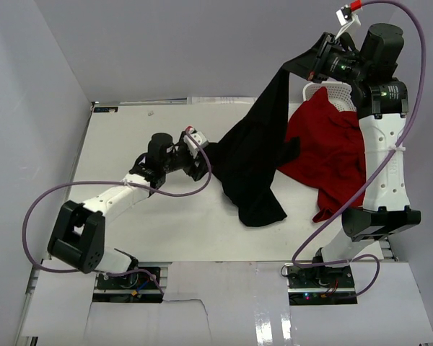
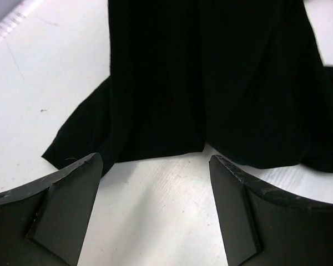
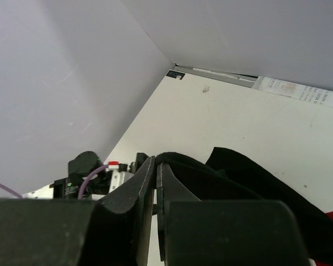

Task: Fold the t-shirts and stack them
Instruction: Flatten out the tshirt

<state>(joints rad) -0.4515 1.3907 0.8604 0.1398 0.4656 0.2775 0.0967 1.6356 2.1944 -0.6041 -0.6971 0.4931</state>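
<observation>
The right end effector [image 1: 308, 68] is high up at the far right. Its two fingers are pinched tight on one corner of the black shirt [image 1: 256, 158]. The shirt hangs down from that pinch in a long strip, and its low end lies in a heap on the counter [image 1: 151, 137]. So the shirt's long line runs from up high on the right, down and toward the middle of the counter. The left end effector [image 1: 196, 160] is lower, but still well above the counter, at the left side of the shirt. In the left wrist view its fingers are wide apart and hold nothing. A loose black edge lies just ahead of them, not yet between them. The left arm is the nearer one to that low edge, so it looks like it should reach forward and pinch it. The red shirt [image 1: 325, 144] lies crumpled on the right, partly under the black one and next to the basket [image 1: 339, 92].
</observation>
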